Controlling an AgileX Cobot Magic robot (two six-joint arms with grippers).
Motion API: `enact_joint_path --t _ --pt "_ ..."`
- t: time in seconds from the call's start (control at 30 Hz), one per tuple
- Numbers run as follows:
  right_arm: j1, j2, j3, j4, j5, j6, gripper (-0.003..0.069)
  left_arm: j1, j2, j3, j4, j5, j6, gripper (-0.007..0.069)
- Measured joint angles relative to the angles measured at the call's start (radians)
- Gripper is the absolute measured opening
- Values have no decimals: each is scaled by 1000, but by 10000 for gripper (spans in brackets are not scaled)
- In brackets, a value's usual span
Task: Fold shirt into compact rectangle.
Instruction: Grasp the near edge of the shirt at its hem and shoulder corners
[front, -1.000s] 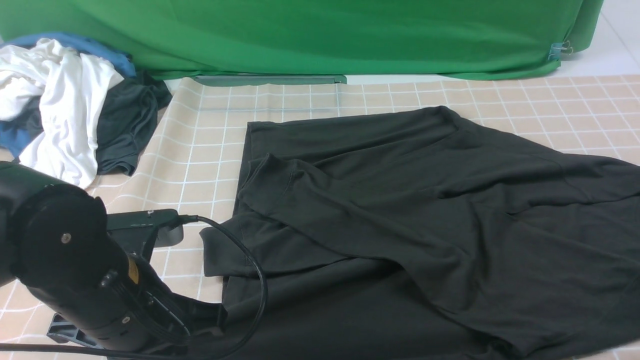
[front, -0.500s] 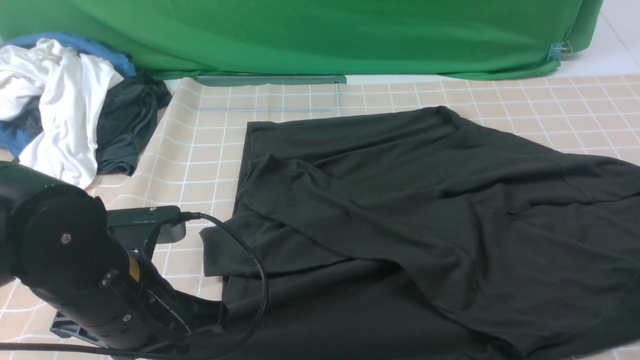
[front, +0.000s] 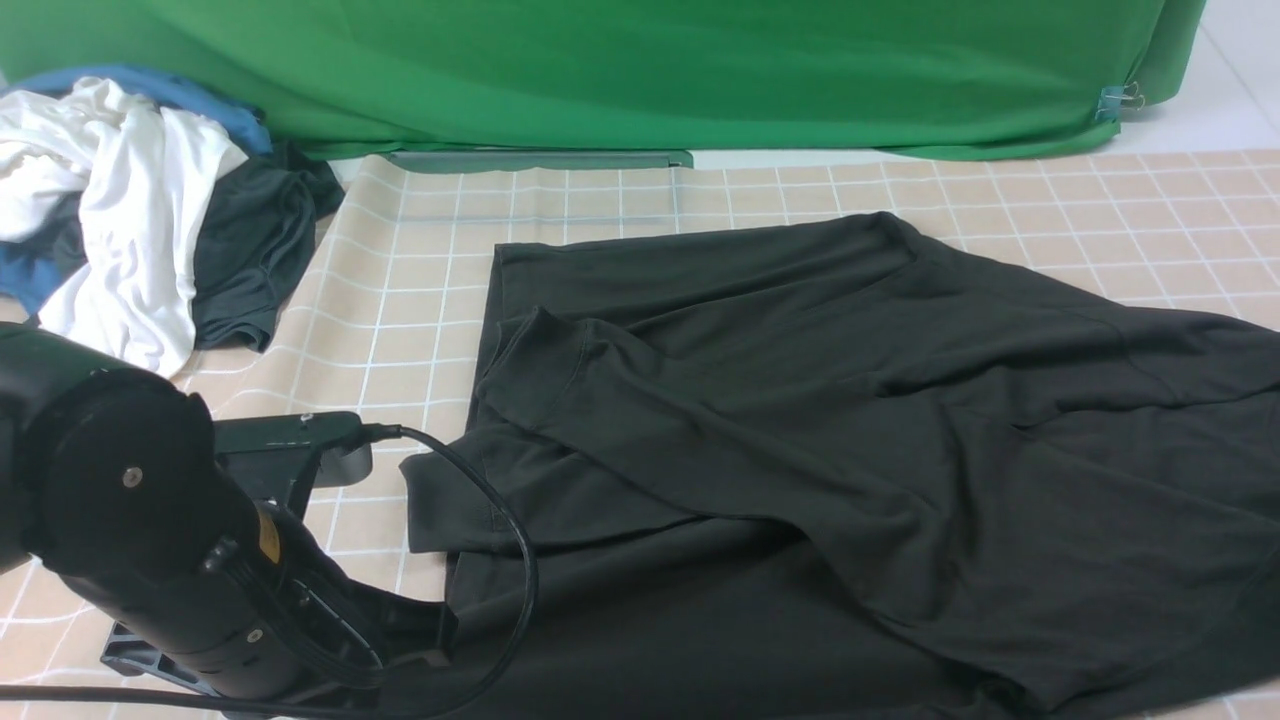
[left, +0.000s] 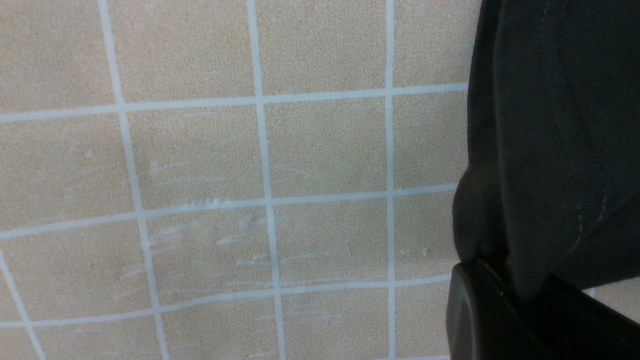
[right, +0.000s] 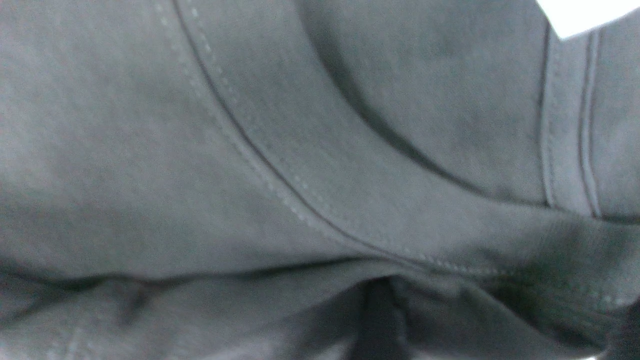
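The black shirt (front: 800, 400) lies spread over the middle and right of the checked table, its upper layer folded across in loose creases. My left gripper (left: 520, 285) is shut on the shirt's edge (left: 550, 125), and black cloth rises from between its fingers. In the front view the left arm (front: 140, 520) sits at the near left, its gripper end against the shirt's near-left edge. The right arm is out of the front view. Its wrist camera is filled with blurred grey-black shirt cloth and a stitched seam (right: 300, 150), and the jaws cannot be made out.
A heap of white, blue and dark grey clothes (front: 130, 210) lies at the back left. A green backdrop (front: 640, 70) hangs along the far edge. The left arm's black cable (front: 520, 560) loops over the shirt's near-left corner. Bare checked table cover (front: 420, 300) lies left of the shirt.
The left wrist has moved very slightly. The shirt in the front view has barely shifted.
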Motion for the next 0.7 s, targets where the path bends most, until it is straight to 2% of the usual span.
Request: enact_joint_path --t 0.03,0.1,0.13,0.23,0.27,0.47,0.7 --pt "0 0 0 5 -6 -5 459 0 0 0 0 0 0 20" --pt "0 1 0 17 -15 -17 344 0 0 0 0 -1 0 20" --pt "0 1 0 21 -17 -22 320 0 0 0 -1 -4 0 20" --pt "0 1 0 23 -30 -32 120 0 0 0 -4 -5 0 20" --pt "0 1 0 18 -32 -34 78 0 0 0 -4 -5 4 20" --pt "0 -24 0 -1 11 -35 62 0 -22 0 31 -1 11 20" --pt "0 -145 12 -106 202 42 61 0 -83 0 75 35 22 20"
